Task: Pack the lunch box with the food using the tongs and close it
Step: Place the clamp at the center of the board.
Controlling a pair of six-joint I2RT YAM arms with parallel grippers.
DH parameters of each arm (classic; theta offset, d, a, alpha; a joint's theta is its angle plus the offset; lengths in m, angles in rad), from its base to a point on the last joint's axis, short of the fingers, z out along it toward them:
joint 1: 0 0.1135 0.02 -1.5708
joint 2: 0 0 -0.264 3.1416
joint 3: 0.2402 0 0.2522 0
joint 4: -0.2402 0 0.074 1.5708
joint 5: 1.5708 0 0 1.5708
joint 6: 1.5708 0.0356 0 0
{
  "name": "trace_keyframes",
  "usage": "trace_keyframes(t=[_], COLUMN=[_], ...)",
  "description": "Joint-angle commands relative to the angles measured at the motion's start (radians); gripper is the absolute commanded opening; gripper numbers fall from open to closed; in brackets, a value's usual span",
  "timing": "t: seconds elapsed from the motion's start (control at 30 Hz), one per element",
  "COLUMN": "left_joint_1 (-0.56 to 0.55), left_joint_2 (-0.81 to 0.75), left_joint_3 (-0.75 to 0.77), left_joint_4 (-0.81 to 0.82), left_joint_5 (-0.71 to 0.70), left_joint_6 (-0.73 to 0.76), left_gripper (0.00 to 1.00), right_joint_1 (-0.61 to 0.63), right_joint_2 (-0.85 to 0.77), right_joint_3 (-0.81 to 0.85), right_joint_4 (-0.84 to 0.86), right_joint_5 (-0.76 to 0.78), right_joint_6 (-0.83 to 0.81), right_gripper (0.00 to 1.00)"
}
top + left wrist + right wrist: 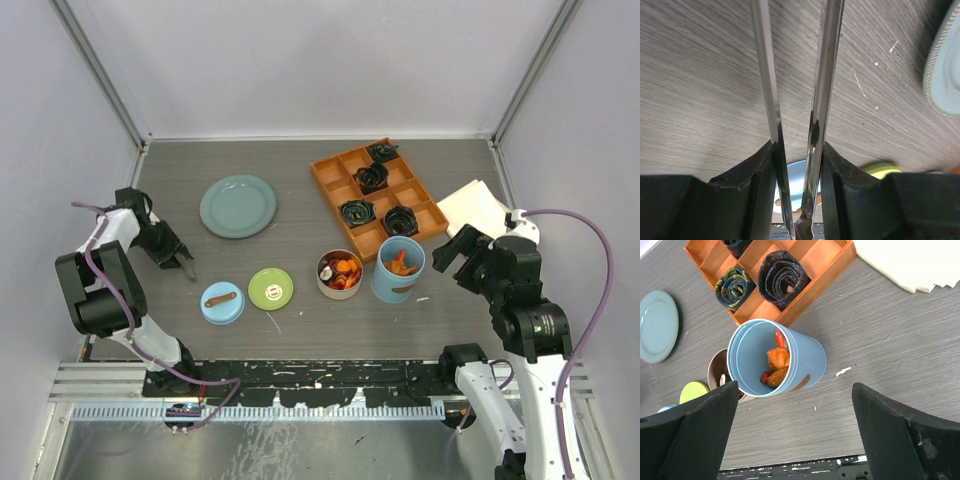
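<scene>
My left gripper [176, 257] is shut on the slim metal tongs [188, 268] at the table's left side; both tong arms [766, 80] run between its black fingers [747, 192]. The lunch box stands uncovered at centre: a shallow steel tin [340, 274] and a taller light-blue cylinder [399, 268], each holding orange and red food [778, 360]. The blue lid [222, 302] and green lid [271, 288] lie flat on the table to the left of the tin. To the right of the cylinder [807, 357], my right gripper [455, 250] hangs open with nothing in it.
An orange compartment tray [345, 172] with black coils sits behind the cylinder. A teal plate [238, 206] lies at back left, and a white folded cloth [478, 206] at the right edge. Grey walls close in the table on three sides.
</scene>
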Motion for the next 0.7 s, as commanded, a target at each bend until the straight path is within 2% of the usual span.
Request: trace_keyframes(t=[0.0,0.2,0.67], left_joint_1=[0.002,0.003,0.003], left_joint_2=[0.014,0.015,-0.020], left_joint_3=[0.072,0.058,0.003], left_joint_4=[-0.096,-0.163,-0.183], left_joint_5=[-0.069,-0.120,-0.201], left_joint_6=[0.082,0.126,0.105], left_gripper=[0.38,0.44,0.58], right_joint_1=[-0.004,-0.004,-0.003], right_joint_2=[0.023,0.052,0.050], right_joint_3=[0.011,0.022,0.033], right_joint_4=[0.081,0.097,0.095], right_joint_5=[-0.023,-0.040,-0.065], right_joint_6=[-0.038,-0.063,-0.098], right_gripper=[1.00,1.00,1.00])
